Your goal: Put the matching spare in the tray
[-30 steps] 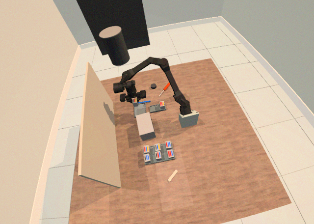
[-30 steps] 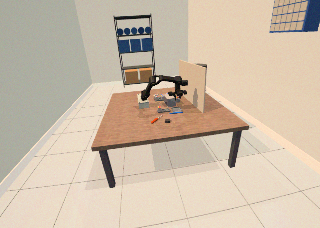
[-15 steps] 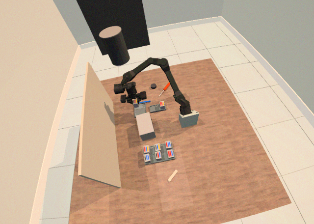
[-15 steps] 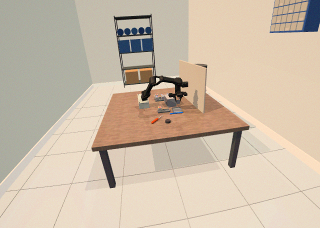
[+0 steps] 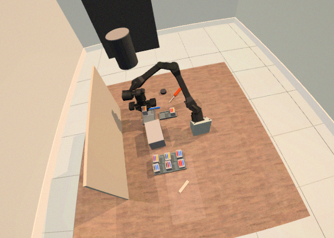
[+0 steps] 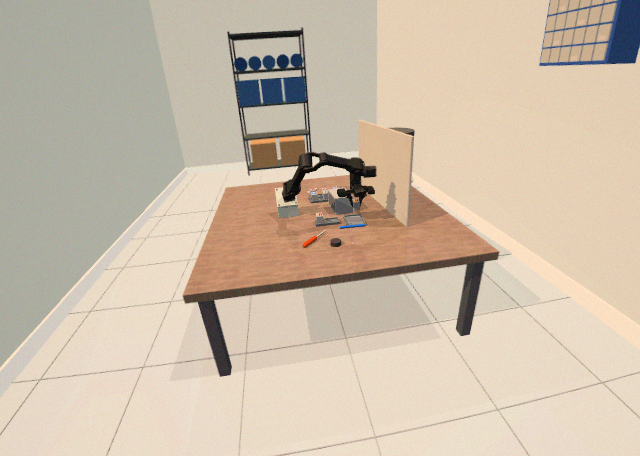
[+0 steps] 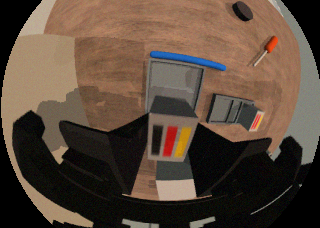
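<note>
Grey spare [image 7: 171, 136] clamped in hand [image 7: 168, 148], above tray [image 7: 175, 80].

The top view looks steeply down on the counter [image 5: 229, 149] from high up, the exterior stands far off facing it (both share it), the wrist peers down close.

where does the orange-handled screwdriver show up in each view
Top: orange-handled screwdriver, above centre, just right of the black round puck.
Exterior: near centre on the table, left of the puck.
Wrist: upper right, below the puck.
Shared landmark: the puck beside it.
</note>
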